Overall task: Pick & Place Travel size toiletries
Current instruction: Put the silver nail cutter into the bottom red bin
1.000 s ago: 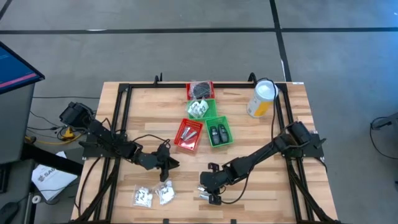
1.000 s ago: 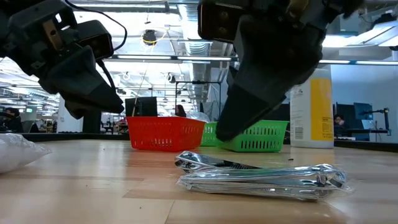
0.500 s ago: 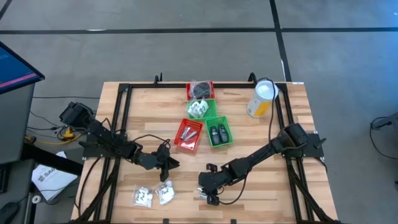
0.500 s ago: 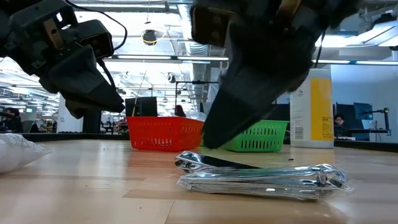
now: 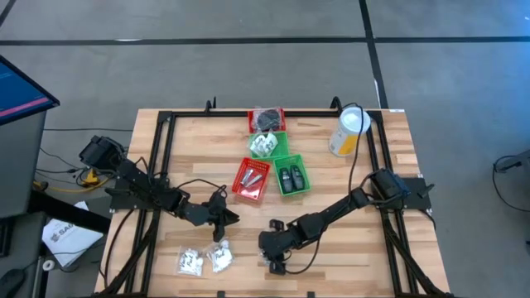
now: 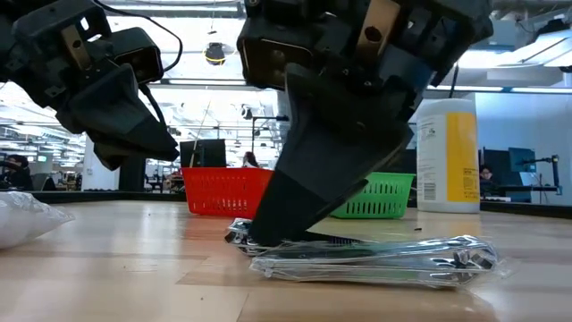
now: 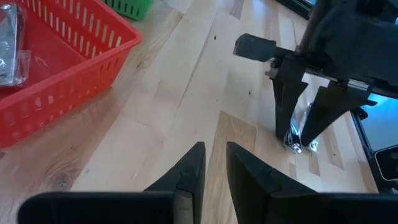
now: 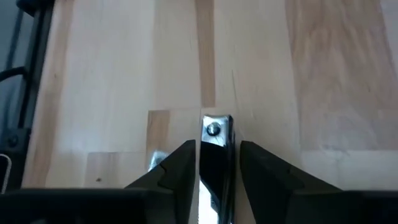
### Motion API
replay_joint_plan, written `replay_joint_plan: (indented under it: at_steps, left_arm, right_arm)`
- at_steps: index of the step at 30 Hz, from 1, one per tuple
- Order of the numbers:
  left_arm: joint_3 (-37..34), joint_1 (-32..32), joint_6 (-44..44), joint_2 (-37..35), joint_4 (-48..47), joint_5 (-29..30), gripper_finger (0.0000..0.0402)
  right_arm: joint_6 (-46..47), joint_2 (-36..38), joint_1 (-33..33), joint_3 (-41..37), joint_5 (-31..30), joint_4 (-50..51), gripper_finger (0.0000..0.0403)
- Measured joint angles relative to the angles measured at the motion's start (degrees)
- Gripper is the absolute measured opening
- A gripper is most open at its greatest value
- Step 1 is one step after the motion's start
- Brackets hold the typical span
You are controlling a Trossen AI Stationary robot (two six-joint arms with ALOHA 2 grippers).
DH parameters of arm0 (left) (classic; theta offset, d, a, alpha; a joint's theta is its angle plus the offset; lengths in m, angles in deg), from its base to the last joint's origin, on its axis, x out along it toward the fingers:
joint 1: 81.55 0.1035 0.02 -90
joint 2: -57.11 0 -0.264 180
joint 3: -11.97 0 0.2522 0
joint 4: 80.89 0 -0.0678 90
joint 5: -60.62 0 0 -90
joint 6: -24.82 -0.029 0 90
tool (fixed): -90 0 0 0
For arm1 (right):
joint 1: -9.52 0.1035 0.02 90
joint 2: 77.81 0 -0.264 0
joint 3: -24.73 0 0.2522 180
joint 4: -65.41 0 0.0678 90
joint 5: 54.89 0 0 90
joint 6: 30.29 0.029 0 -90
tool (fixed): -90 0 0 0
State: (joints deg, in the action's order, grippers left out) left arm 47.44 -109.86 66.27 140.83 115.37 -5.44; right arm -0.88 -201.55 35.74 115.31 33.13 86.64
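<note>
Two slim silvery sachets (image 6: 375,259) lie side by side on the table near its near edge, also seen in the high view (image 5: 280,265). My right gripper (image 5: 273,258) is open and comes down over their end (image 8: 215,132), one finger on each side. My left gripper (image 5: 225,217) hovers left of it above bare wood, holding nothing, with only a narrow gap between its fingers (image 7: 215,149). Two clear packets with white contents (image 5: 189,262) (image 5: 220,258) lie flat below the left gripper. Black discs, white packets, silvery sachets and dark pieces sit in the baskets. My right gripper straddles the end of one silvery sachet (image 8: 215,132), slanting down from above with its fingers (image 6: 268,224) along the sachet. The sachet lies beside the other one. The pads stand close to its edges; I cannot tell whether they touch.
Several mesh baskets stand in a cluster at mid-table: red (image 5: 267,118), green (image 5: 267,143), red (image 5: 251,179), green (image 5: 290,175). A tall yellow canister with a white lid (image 5: 349,131) stands at the far right. A black frame (image 5: 157,157) borders the table.
My right gripper has moved down and toward the table's left edge, from above the sachets' middle to their end. One sachet's end has slid a little the same way. The left arm has kept still.
</note>
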Motion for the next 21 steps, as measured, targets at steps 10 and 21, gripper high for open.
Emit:
replay_joint_plan:
  at_steps: [10, 21]
  left_arm:
    - [0.0, 0.0, 0.0, 0.0, 0.0, 0.0, 0.0058]
    - [0.0, 0.0, 0.0, 0.0, 0.0, 0.0, 0.0058]
  right_arm:
    - [0.0, -0.1, 0.2, -0.1, -2.6, 2.6, 0.0084]
    - [-0.6, 0.8, 0.3, -0.2, -2.7, 4.2, 0.0039]
